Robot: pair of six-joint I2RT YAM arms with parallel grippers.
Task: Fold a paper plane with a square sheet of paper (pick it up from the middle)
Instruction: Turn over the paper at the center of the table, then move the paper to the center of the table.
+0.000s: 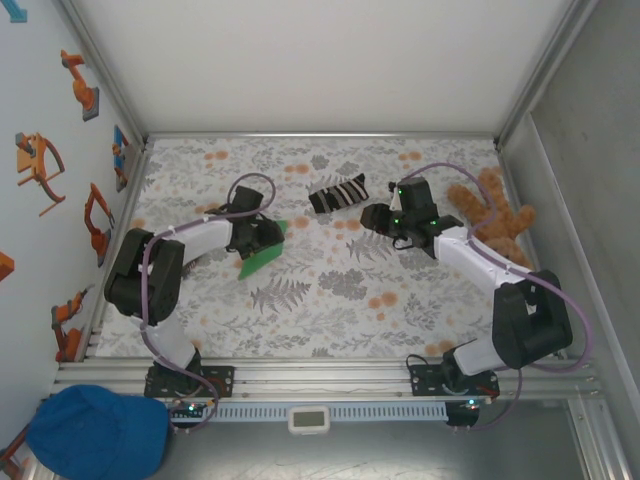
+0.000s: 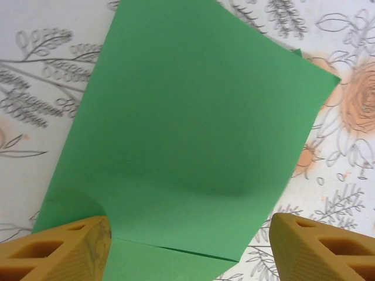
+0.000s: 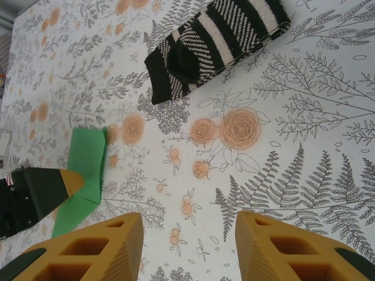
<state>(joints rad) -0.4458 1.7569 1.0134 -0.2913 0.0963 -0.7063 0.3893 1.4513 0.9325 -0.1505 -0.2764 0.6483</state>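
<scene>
The square sheet of paper [image 1: 262,258] is bright green and lies flat on the floral cloth at the left. It has a fold, and one layer overlaps another near my left fingers [image 2: 58,249]. No paper plane shape shows; the outline is broad and four-sided [image 2: 187,129]. My left gripper [image 2: 190,249] hovers over the sheet's near edge [image 1: 268,236], open, with its jaws narrower than the paper. My right gripper [image 1: 378,217] is open over bare cloth [image 3: 190,246], right of the paper [image 3: 85,167], holding nothing.
A black-and-white striped sock [image 1: 338,193] [image 3: 217,41] lies at the back centre, between the grippers. A brown teddy bear [image 1: 495,215] sits at the right by the wall. A blue cap [image 1: 95,432] rests off the table at the near left. Metal rails edge the cloth.
</scene>
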